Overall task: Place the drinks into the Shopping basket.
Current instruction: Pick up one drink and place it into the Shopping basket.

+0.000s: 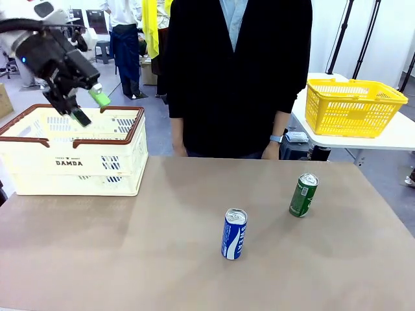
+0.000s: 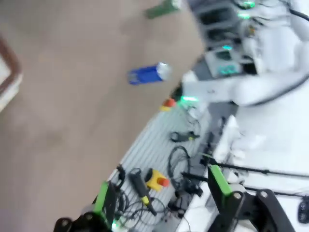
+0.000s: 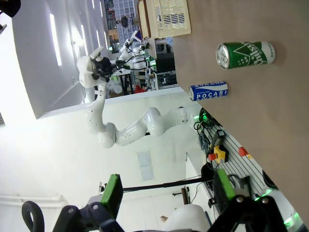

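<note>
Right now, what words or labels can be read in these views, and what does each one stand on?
"DAMDA": black print on the front wall of the Shopping basket.
"POCARI": white letters on the blue can, read in the right wrist view.
Small line above "DAMDA": too small to read.
White script on the dark green can: I cannot make it out.

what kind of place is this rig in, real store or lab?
Most likely a robot lab staged as a shop, not a real store: a white robot arm, an e-stop button and loose cables beside the table, with a shopping basket and a yellow basket as props.
</note>
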You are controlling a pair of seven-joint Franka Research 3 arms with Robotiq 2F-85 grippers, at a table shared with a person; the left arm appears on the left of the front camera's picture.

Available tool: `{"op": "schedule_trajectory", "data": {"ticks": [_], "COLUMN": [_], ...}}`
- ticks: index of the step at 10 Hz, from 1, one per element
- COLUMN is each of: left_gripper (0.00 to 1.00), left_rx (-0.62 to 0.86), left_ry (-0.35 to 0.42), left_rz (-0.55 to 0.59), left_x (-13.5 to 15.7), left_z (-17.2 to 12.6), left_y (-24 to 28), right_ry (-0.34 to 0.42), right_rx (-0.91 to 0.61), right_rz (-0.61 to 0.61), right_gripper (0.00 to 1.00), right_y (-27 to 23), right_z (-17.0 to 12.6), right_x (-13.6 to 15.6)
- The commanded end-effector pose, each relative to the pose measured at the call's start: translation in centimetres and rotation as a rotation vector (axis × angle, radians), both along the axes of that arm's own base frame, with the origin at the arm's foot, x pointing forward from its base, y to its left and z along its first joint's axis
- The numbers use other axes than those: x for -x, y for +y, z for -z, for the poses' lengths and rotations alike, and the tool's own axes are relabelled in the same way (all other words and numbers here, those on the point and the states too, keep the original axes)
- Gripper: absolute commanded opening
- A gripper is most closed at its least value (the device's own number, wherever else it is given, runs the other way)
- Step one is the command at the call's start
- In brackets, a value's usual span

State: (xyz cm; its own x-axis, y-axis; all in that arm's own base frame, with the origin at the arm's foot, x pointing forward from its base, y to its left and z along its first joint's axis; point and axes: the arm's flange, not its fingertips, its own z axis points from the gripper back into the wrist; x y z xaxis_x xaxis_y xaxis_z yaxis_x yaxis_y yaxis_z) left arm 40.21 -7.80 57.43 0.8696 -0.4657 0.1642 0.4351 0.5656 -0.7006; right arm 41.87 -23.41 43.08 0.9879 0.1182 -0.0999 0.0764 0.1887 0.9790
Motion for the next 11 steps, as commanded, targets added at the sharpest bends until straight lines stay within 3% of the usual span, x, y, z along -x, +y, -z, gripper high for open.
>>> {"op": "schedule_trajectory", "data": {"ticks": [1,3,4,6,8,9,11], "left_gripper": [1.0,1.0,1.0,1.0,1.0,1.0,1.0], "left_rx": [0.27,0.471,0.548,0.679,0.706,0.652,0.652], "left_ry": [0.015,0.005,0.014,0.082,0.114,0.086,0.086], "left_rz": [0.103,-0.006,-0.116,-0.226,-0.229,-0.218,-0.218], "left_x": [2.8,5.7,6.3,7.8,7.1,9.4,9.4], "left_z": [4.7,9.4,10.3,11.4,11.9,12.6,12.6], "left_y": [3.3,9.3,11.8,18.3,19.5,19.4,19.4], "right_ry": [0.018,0.018,0.018,0.018,0.018,0.018,0.018], "right_rx": [0.005,0.005,0.005,0.005,0.005,0.005,0.005], "right_rz": [0.003,0.003,0.003,0.003,0.003,0.003,0.003], "right_gripper": [1.0,1.0,1.0,1.0,1.0,1.0,1.0], "right_y": [-0.5,-0.5,-0.5,-0.5,-0.5,-0.5,-0.5], "right_z": [-0.7,-0.7,-0.7,-0.7,-0.7,-0.7,-0.7], "right_x": [0.0,0.0,0.0,0.0,0.0,0.0,0.0]}}
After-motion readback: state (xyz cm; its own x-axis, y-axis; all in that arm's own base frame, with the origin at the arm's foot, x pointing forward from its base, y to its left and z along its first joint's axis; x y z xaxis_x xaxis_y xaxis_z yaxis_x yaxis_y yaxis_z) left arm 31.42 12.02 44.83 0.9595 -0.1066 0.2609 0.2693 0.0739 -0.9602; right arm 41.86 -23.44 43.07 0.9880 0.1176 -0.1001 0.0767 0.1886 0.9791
